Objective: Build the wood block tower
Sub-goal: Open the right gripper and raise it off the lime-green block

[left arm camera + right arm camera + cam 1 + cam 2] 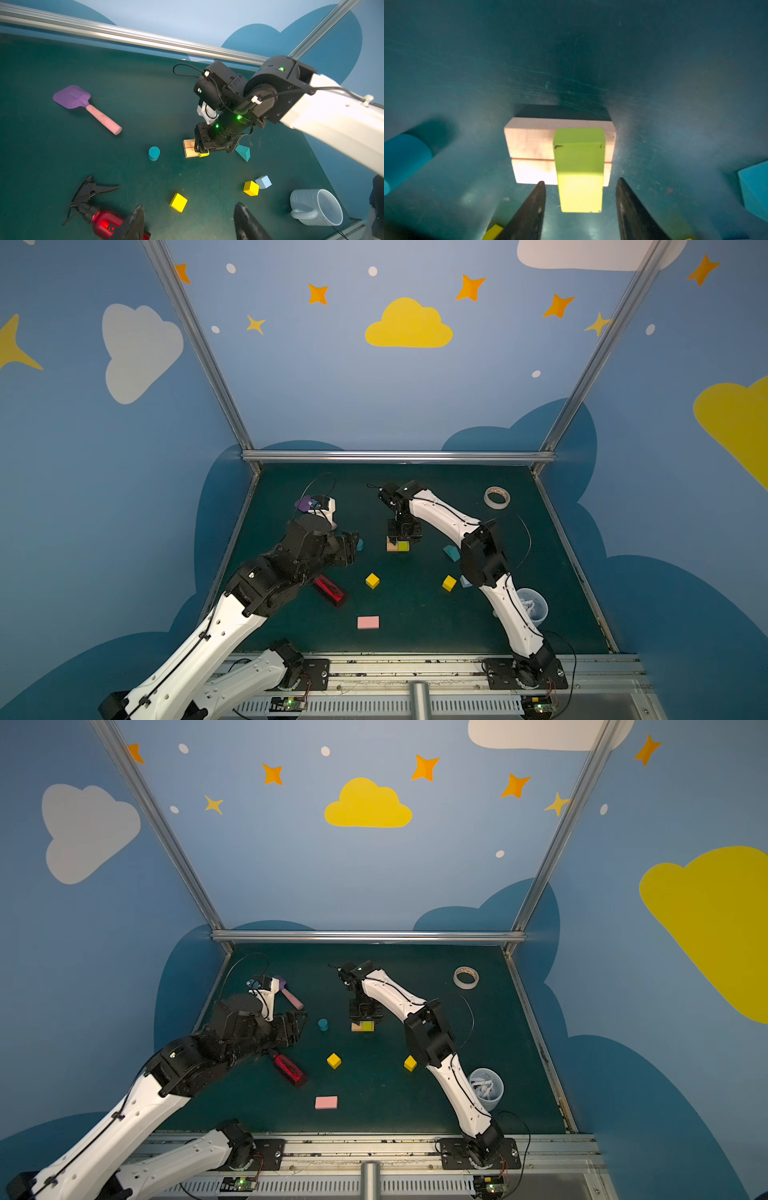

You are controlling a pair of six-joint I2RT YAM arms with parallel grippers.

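A pink slab (368, 622) lies flat near the front edge of the table (415, 506), about in the middle. A red bottle (330, 591) lies on its side toward the left edge, and a mug (534, 605) lies near the right edge. A bit farther back sit a yellow cube (372, 580) and a second yellow cube (449, 583), with a pale-blue cube (263, 182) just beside the second one.

The left gripper (190, 204) hangs above the left side with its fingers wide apart and nothing in them. A teal cylinder (323, 1024) stands just past it.

In the middle, two tan bars (529, 143) lie side by side, touching. A lime slab (579, 162) lies on top, across both. The right gripper (580, 180) is right over it, let go, with a gap on each side. A teal house block (451, 552) lies to the right.

Far back lie a purple spatula (71, 97) near the left corner and a roll of tape (497, 497) near the right corner.
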